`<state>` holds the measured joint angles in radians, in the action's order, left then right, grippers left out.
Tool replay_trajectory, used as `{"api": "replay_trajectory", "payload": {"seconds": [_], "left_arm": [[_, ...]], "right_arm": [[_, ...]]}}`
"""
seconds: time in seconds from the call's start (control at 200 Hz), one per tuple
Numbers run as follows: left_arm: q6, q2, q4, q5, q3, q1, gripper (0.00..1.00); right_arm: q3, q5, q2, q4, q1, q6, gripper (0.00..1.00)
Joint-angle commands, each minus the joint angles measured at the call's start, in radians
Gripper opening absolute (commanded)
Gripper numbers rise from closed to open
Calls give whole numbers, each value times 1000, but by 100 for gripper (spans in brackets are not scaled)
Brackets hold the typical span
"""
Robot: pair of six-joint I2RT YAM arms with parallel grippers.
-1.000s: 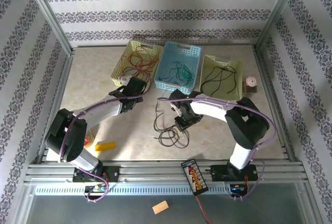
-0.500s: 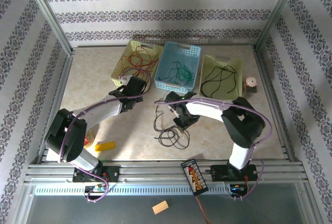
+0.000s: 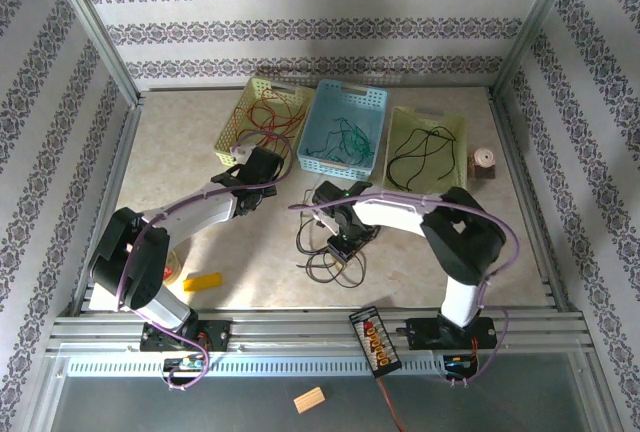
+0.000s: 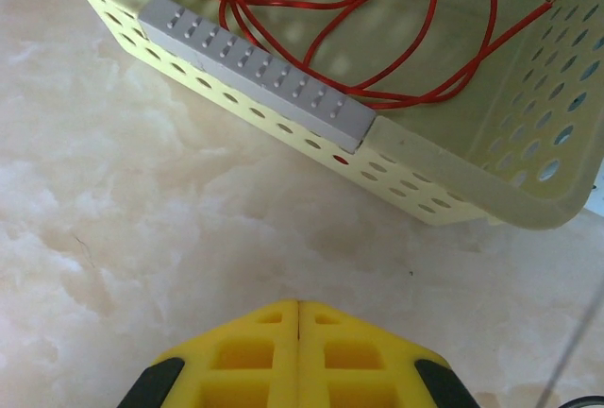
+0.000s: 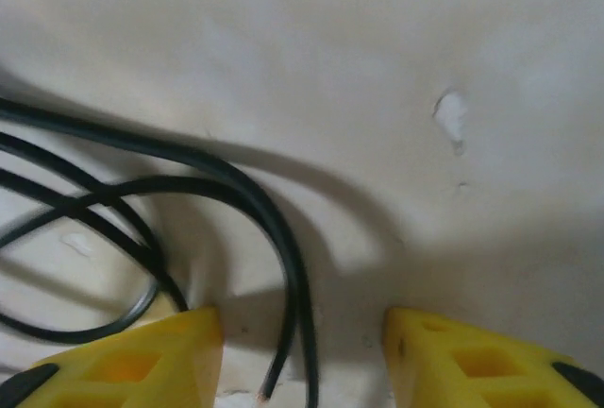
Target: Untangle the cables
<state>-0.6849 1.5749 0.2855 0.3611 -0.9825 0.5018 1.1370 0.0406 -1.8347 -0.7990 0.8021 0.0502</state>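
Spread low over the table (image 5: 377, 68), my right claw (image 5: 302, 361) has its yellow fingers (image 5: 472, 361) either side of two black cable (image 5: 293, 276) strands, one of whose cut ends shows between them; whether a pad touches them I cannot tell. More black loops (image 3: 325, 262) lie tangled beside them. My left claw (image 4: 298, 356) is pressed together on nothing, near a corner of the yellow basket (image 4: 255, 77) holding the red cables (image 4: 396, 101). The blue basket (image 3: 350, 88) holds green cables (image 3: 345, 135), the pale green basket (image 3: 432, 115) another black strand (image 3: 420, 157).
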Motion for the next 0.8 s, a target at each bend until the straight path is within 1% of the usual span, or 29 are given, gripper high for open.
{"api": "replay_trajectory", "payload": {"seconds": [0.0,0.05,0.11,0.215,0.365,0.45,0.585,0.675,0.795], "left_arm": [[14,-14,14,26,-20,-9,0],[20,-25,14,32,-16,-9,0],[26,-34,14,38,-12,-9,0],[39,-35,-2,35,-10,-9,0],[70,-21,-56,-28,-17,-5,0],[103,-18,-102,-58,-15,14,0],[136,-5,-121,-57,-28,44,0],[138,9,-119,-58,-35,51,0],[131,17,-118,-63,-39,53,0]], "right_arm": [[-14,-54,-106,-61,2,6,25],[-11,-96,-107,-48,0,31,9],[-12,-138,-76,-21,-3,59,0],[-16,-150,22,41,-31,87,0],[-25,-153,223,133,-91,89,0],[-29,-146,339,177,-122,82,0],[-27,-172,491,222,-166,62,0],[-18,-204,568,235,-230,73,0],[-27,-210,646,256,-346,97,0]]}}
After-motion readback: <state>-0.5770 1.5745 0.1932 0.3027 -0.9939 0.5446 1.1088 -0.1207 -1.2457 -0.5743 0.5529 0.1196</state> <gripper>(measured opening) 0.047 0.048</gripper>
